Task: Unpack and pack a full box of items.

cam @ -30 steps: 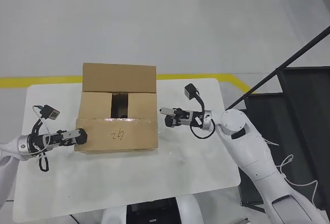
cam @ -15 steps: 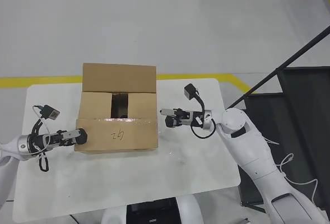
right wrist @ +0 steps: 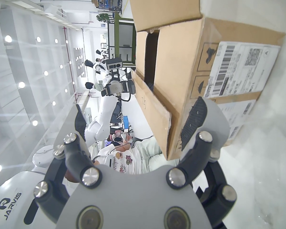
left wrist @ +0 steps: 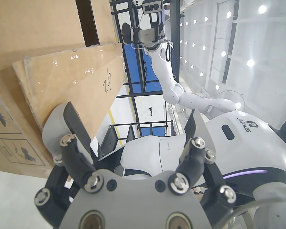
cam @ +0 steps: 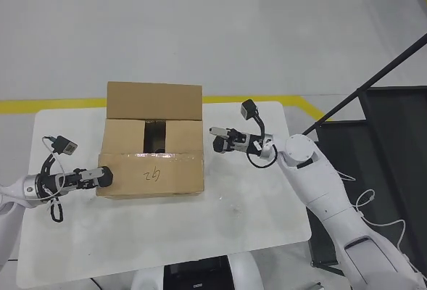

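Top view: pale floor [cam: 271, 43] all around, with a yellow line [cam: 46, 106] running behind the table.
Table [cam: 162, 232]: white, rounded corners, right in front of me.
Rack [cam: 401, 138]: black frame off to my right, past the table edge.
Box [cam: 151, 148]: cardboard, on the far middle of the table; back flap up, side flaps folded in with a dark gap between, front flap sticking out toward me.
Left gripper [cam: 106, 176]: at the box's front-left corner, fingers spread.
Right gripper [cam: 214, 139]: just beside the box's right side, fingers spread too.
Writing: shipping label [right wrist: 240, 67] with barcodes on the box's right side, handwritten scribble [cam: 151, 175] on the front flap.
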